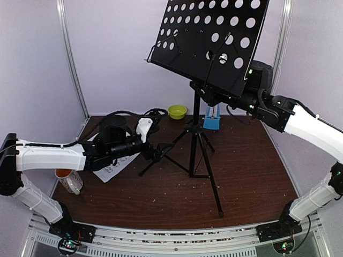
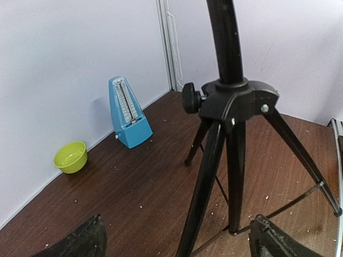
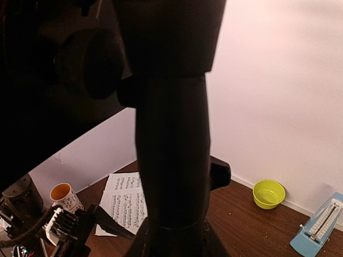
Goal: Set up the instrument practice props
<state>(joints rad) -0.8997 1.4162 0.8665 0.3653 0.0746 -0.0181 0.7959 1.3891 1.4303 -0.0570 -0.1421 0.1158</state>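
Note:
The black music stand stands upright mid-table on its tripod, with the perforated desk tilted on top. My right gripper is shut round the stand's post just under the desk; the post fills the right wrist view and hides the fingers. My left gripper is open and empty, low by the tripod's left leg; that leg stands between its fingertips. The two sheet-music pages lie flat under my left arm and show in the right wrist view. The blue metronome stands at the back wall.
A lime-green bowl sits at the back wall, left of the metronome. A white mug with an orange inside stands at the table's left edge. Crumbs dot the brown table. Walls close in the back and sides.

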